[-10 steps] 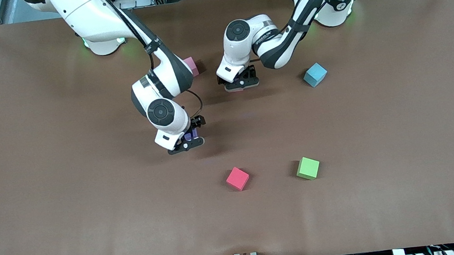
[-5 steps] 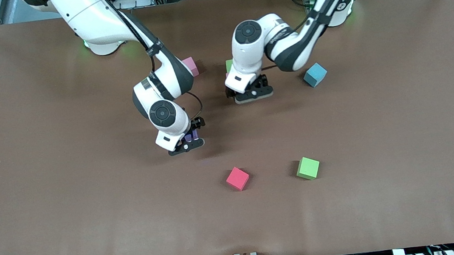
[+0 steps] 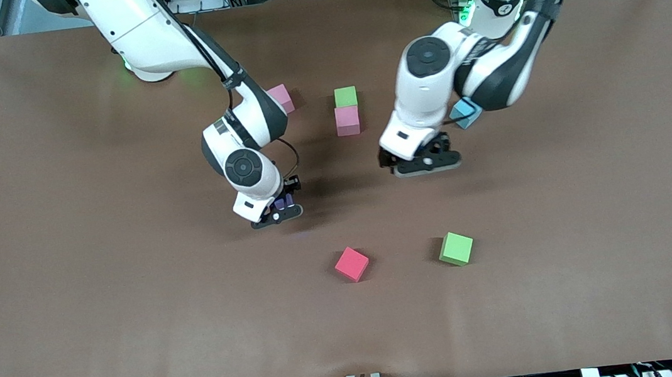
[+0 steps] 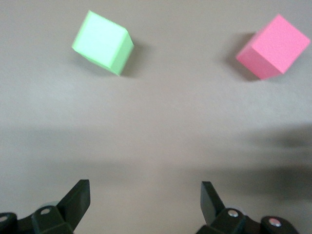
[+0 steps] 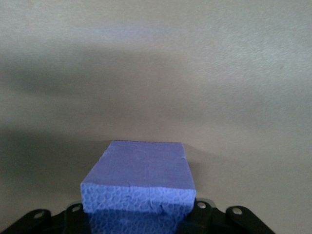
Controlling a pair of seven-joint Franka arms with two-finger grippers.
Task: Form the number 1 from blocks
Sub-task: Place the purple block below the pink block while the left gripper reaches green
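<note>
Gripping a matte purple foam cube (image 5: 139,187), right pincer (image 3: 278,211); left pincer (image 4: 145,204) spread, empty.

left gripper (image 3: 422,163) open, right gripper (image 3: 278,211) clamped

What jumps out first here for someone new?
The right gripper, low at the table's middle, has its jaws shut on the small purple foam cube. Farther from the front camera, a green foam cube and a light pink foam cube sit touching in a short line, the pink one nearer. The left gripper, jaws open and empty, hangs over bare table above the red-pink foam cube and second green foam cube.
</note>
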